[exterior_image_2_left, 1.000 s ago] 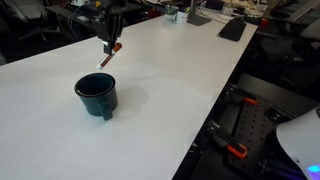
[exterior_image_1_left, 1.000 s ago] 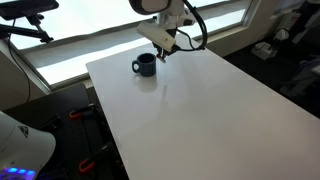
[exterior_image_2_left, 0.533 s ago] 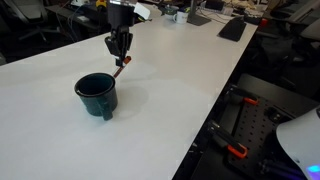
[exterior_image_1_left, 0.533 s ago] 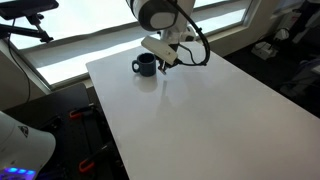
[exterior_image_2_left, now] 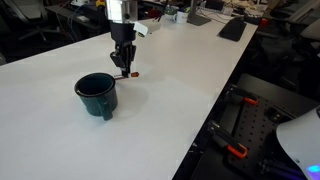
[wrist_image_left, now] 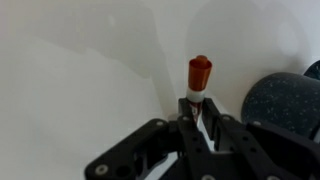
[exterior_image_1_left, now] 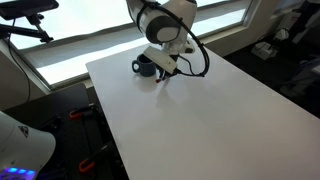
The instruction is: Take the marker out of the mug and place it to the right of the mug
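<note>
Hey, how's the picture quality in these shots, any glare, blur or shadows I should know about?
In the wrist view, the marker in the gripper looks fairly sharp, the mug at the right edge is soft and cropped, and faint shadows cross the white table. In an exterior view, the window is blown out. In an exterior view, the light on the table is even, with little glare.
</note>
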Controlling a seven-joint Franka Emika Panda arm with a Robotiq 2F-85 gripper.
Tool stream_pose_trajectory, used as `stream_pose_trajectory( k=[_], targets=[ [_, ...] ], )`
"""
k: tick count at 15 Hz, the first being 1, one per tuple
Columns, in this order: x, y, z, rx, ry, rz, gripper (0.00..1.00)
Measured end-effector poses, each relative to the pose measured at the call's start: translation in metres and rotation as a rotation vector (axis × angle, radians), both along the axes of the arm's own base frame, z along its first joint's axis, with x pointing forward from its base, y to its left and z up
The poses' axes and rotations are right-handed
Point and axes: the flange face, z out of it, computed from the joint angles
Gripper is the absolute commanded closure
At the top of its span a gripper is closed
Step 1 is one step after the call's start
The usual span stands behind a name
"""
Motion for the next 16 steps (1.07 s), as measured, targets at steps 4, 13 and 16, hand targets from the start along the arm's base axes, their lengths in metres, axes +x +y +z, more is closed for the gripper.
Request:
stream_pose_trajectory(
  k=[4,13,16],
  targets=[
    [-0.0004,-0.0003,-0.0015,0.001,0.002,-0.001,0.57],
    [-0.0004,-0.0005,-0.0015,0.001,0.002,-0.001,0.57],
    [-0.0004,-0.0005,-0.0015,0.001,0.002,-0.001,0.57]
  ],
)
